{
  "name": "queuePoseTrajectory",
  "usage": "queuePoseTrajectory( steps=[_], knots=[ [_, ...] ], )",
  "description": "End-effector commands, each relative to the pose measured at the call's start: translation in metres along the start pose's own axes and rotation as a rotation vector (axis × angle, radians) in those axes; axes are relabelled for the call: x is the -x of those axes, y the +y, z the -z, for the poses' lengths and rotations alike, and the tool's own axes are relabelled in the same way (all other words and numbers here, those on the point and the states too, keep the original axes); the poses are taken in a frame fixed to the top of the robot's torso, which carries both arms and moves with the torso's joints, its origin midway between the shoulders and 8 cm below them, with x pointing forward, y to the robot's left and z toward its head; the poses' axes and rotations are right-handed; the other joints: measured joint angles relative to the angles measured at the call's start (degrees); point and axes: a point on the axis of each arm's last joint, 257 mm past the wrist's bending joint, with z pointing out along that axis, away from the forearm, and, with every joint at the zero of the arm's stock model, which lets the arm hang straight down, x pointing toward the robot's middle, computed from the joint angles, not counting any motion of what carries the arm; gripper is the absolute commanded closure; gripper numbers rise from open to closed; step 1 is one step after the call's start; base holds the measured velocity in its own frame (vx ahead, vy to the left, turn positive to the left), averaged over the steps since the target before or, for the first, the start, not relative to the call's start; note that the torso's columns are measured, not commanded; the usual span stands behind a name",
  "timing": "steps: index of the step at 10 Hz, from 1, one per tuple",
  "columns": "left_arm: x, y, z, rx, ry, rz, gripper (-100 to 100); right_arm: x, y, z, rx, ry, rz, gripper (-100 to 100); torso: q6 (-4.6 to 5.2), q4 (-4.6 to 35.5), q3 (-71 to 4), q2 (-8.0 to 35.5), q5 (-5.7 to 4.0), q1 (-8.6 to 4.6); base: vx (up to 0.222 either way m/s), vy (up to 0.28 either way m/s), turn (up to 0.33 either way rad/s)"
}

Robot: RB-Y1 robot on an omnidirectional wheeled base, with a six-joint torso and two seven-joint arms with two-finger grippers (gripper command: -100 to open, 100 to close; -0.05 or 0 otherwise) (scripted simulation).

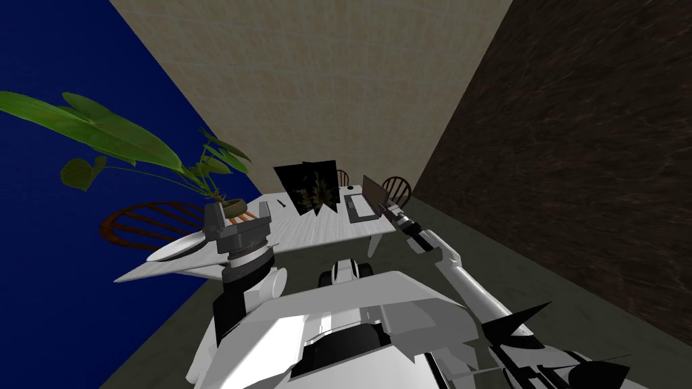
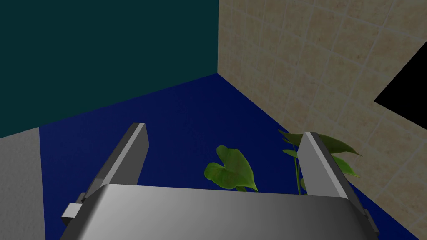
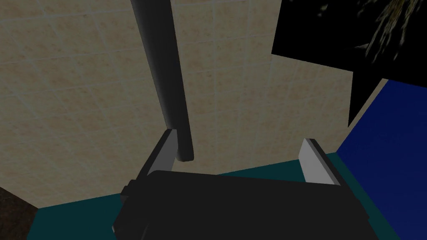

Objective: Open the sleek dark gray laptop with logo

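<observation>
Laptop (image 1: 360,206) sits at the far right of the table (image 1: 317,233) with its lid (image 3: 162,62) partly up. My right gripper (image 3: 239,143) has its jaws spread, the lid edge right against one finger, not pinched. I'd push slowly in an arc around the hinge so the base doesn't skid. Left gripper (image 2: 225,135) is spread too, parked up on the left.

No lettering, logo, number or sign can be read on the laptop (image 1: 361,208) or anywhere else
</observation>
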Motion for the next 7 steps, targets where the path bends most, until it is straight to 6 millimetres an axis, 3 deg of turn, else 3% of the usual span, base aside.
queuePoseTrajectory(
  steps=[1, 6, 7],
  knots=[
    [0.0, 0.0, 0.0, 0.0, 0.0, 0.0, 0, -0.009, -0.021, 0.0, -0.013, 0.042, 0.098, -100, -0.01, 0.0, 0.01, 0.01, -0.02, -0.08, -0.011, 0.074, 0.008],
    [0.0, 0.0, 0.0, 0.0, 0.0, 0.0, 0, -0.014, -0.095, 0.001, -0.056, 0.173, 0.426, -100, -0.02, 0.02, 0.0, 0.0, 0.04, 0.08, -0.013, 0.129, 0.008],
    [0.0, 0.0, 0.0, 0.0, 0.0, 0.0, 0, -0.012, -0.097, 0.001, -0.051, 0.176, 0.437, -100, -0.05, 0.03, 0.0, 0.01, 0.04, 0.08, -0.007, 0.092, 0.002]
  ],
)
